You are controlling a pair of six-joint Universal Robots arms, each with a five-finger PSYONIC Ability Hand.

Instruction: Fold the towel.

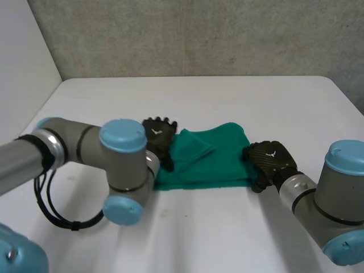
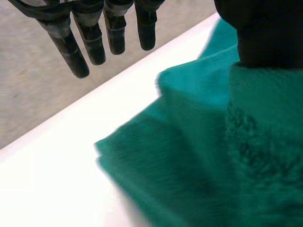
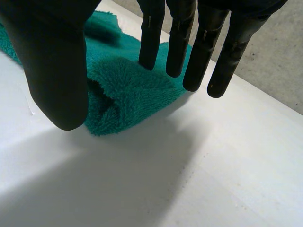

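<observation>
The white table [image 1: 239,96] is carrying the green towel [image 1: 213,162], lying part-folded at its middle. It is looking soft, light and limp; corners are offering the best hold. The left hand [image 1: 160,136] at its left edge and the right hand [image 1: 272,160] over its right corner are holding fingers straight and apart, gripping nothing. Pale marks [image 1: 158,132] on the hands' backs are proving too small to read.

Table [image 1: 256,102]: white, flat, running left to right.
Towel [image 1: 210,162]: green, folded, lying on the table's middle, somewhat toward the near edge.
</observation>
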